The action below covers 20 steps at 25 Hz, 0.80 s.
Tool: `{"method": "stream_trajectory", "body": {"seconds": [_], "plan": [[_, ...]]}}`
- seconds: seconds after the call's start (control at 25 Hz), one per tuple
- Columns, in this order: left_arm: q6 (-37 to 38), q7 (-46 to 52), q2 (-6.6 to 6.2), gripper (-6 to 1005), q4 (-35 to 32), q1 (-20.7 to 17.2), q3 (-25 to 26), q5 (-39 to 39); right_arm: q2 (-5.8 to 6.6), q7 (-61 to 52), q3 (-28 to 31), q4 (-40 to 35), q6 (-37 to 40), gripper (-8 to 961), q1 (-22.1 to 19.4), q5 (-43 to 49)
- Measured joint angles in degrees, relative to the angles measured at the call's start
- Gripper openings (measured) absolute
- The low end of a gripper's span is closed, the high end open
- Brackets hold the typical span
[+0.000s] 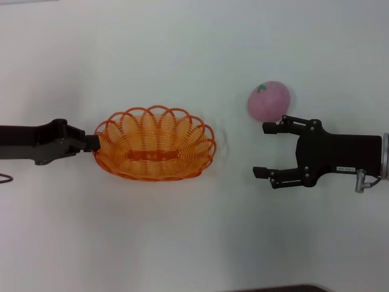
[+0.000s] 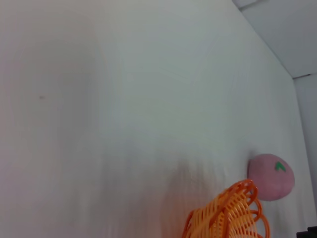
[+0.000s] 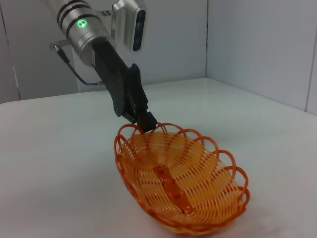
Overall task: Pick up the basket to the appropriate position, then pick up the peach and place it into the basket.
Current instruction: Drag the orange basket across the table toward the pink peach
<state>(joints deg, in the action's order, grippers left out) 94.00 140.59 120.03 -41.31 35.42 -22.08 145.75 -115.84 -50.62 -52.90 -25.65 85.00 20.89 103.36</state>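
The orange wire basket (image 1: 155, 143) is left of the table's middle; it also shows in the left wrist view (image 2: 228, 215) and the right wrist view (image 3: 178, 183). My left gripper (image 1: 94, 143) is shut on the basket's left rim, as the right wrist view shows (image 3: 146, 121). I cannot tell whether the basket rests on the table or hangs just above it. The pink peach (image 1: 269, 100) with its green leaf mark lies on the table to the basket's right and also shows in the left wrist view (image 2: 271, 177). My right gripper (image 1: 264, 149) is open and empty, just in front of the peach.
The white table (image 1: 194, 243) stretches all around. Pale walls stand beyond its far edge in the right wrist view (image 3: 257, 49).
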Motion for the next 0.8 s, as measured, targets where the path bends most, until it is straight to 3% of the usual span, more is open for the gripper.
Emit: {"method": "stream_trajectory", "body": {"seconds": [0.8], "plan": [[-1.2, 0.0, 0.84, 66, 0.0, -1.4, -0.7, 0.4, 0.0, -0.5, -0.1, -0.1, 0.1, 945, 0.3, 0.0]]}}
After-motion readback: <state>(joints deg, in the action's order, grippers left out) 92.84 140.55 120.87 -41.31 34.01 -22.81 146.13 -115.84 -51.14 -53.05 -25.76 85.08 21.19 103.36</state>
